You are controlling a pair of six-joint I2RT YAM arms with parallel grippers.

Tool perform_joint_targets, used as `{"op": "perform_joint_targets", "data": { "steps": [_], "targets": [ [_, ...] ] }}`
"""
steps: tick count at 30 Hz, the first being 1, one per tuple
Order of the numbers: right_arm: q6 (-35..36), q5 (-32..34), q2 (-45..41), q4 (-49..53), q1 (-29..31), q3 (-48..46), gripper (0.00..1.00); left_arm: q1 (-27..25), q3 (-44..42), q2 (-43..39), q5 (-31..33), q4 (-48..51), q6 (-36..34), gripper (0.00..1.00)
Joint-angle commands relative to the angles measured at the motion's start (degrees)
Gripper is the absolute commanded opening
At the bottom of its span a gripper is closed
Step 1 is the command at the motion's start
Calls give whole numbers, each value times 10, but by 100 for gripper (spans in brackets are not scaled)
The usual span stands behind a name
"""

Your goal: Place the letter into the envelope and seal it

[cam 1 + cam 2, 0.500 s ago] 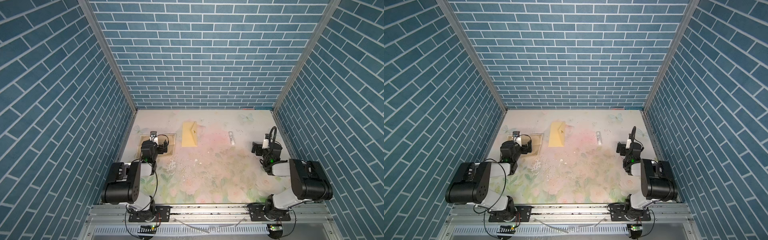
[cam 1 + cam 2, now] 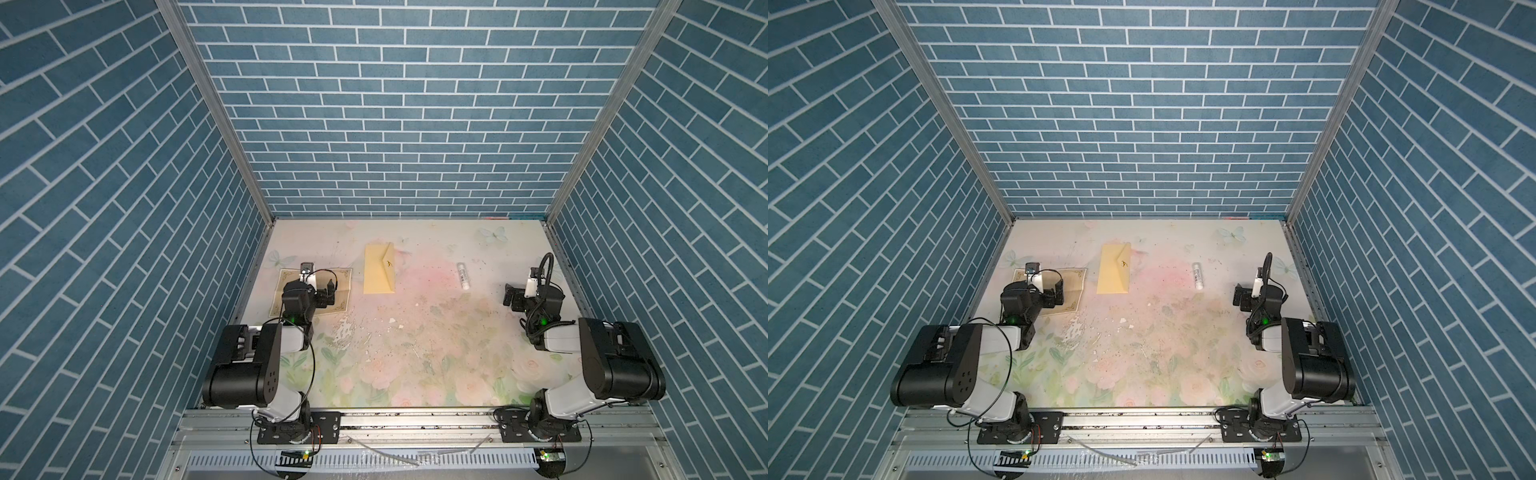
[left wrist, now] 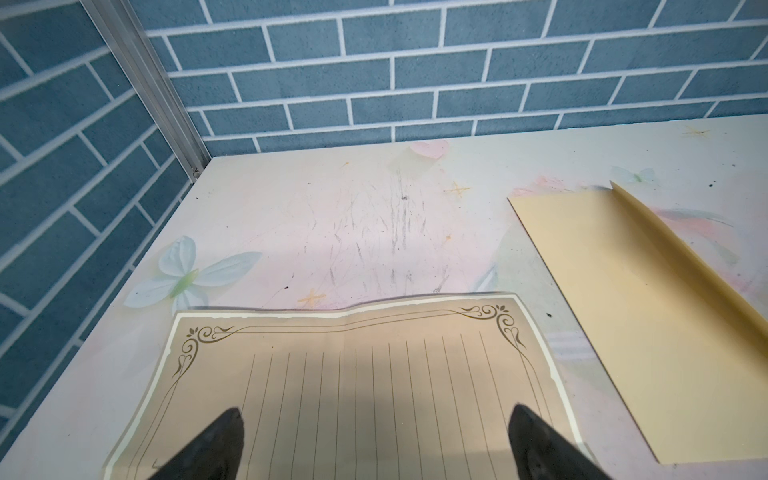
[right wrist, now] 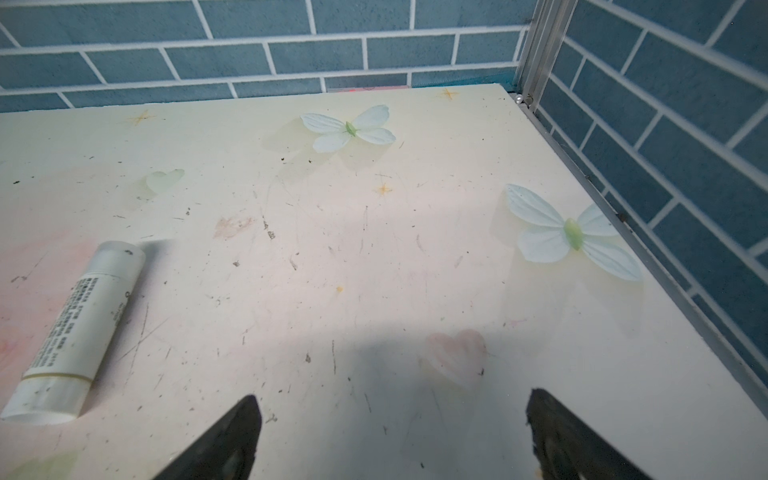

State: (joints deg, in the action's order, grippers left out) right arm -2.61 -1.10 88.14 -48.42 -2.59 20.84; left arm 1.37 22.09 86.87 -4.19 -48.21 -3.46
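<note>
Two papers lie apart on the desk [image 2: 436,332] in a top view: the letter [image 2: 344,279] near the left wall [image 2: 124,249], below the left claw [image 2: 322,293], and the envelope [image 2: 378,270] just right of it. The right claw [image 2: 513,297] hangs near the glue stick [image 2: 463,275]. Left wrist: claw released, spread wide above the lined letter. Right wrist: claw released above bare desk, glue stick aside.

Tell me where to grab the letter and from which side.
Take the letter at its edge nearest the back wall, where the centre crease seems to hump off the table; elsewhere it lies flat with little to pinch. Come from above with the left gripper, whose open jaws hang over the sheet, probably sliding one jaw under that hump.
</note>
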Motion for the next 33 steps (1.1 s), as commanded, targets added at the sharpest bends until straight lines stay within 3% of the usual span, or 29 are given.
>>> {"op": "perform_joint_targets", "data": {
  "steps": [1, 15, 18, 21, 23, 30, 33],
  "targets": [
    [0, 0, 4, -4, -3, 21, 99, 0, 4, -2, -1, 9, 0, 100],
    [-3, -6, 2, -6, -7, 19, 99, -6, 7, -1, 12, 14, -1, 100],
    [-1, -13, -23, 18, -7, 23, 99, -7, 5, -27, 76, 32, 24, 100],
    [-10, -7, -120, 180, -6, 69, 99, -9, 28, -112, 120, 141, 35, 100],
    [-16, -33, -178, 236, -7, 84, 99, -12, 49, -179, 153, 235, 74, 100],
    [-74, -150, -312, 417, -5, 165, 99, -17, 125, -352, 57, 472, 180, 95],
    [-91, -189, -338, 467, -5, 190, 99, -54, 172, -370, 76, 588, 175, 93]
  ]
}}
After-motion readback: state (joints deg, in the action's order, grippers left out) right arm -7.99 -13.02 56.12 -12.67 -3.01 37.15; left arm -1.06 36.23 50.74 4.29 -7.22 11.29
